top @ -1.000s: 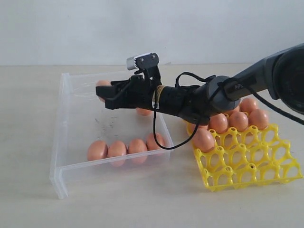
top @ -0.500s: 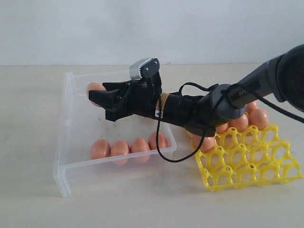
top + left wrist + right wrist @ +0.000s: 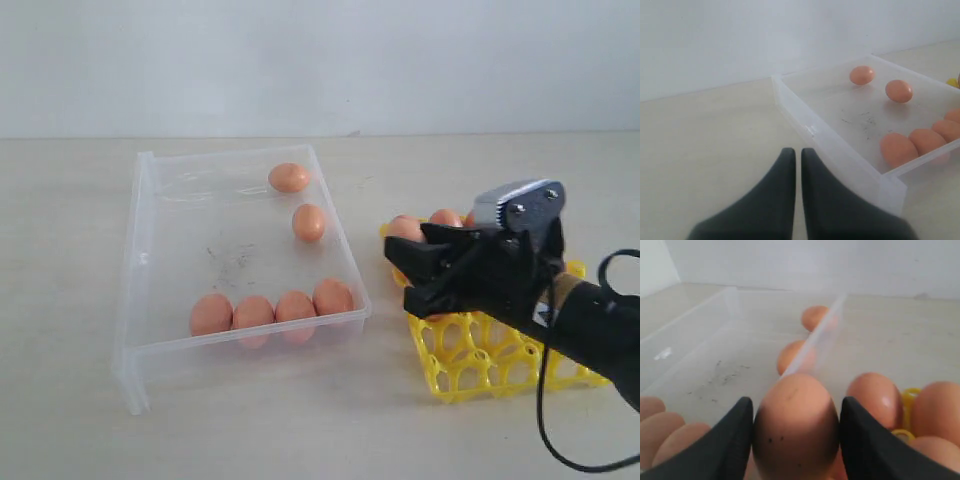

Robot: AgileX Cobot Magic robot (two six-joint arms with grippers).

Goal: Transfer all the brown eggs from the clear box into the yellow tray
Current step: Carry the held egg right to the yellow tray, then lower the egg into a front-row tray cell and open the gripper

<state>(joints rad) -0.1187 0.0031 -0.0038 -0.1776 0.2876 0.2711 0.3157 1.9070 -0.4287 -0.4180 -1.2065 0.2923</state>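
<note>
Your right pincer point(image 3: 412, 268) is clamped on one brown egg point(image 3: 795, 425) above the 10 o'clock side of the yellow tray point(image 3: 470, 372), which sits on the worktop point(image 3: 300, 440) toward 4 o'clock in the exterior view. The clear box point(image 3: 138, 300) lies toward 9 o'clock, with four brown eggs point(image 3: 253, 312) in a row along its 6 o'clock wall and two more eggs point(image 3: 308, 222) lying apart toward its 1 o'clock corner. Your left pincer point(image 3: 796, 155) has its fingers together, holds nothing, and is beside the box.

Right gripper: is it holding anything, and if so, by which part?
Yes. The right gripper holds one brown egg, with its jaws pressed on the egg's two opposite sides, around its widest part.
</note>
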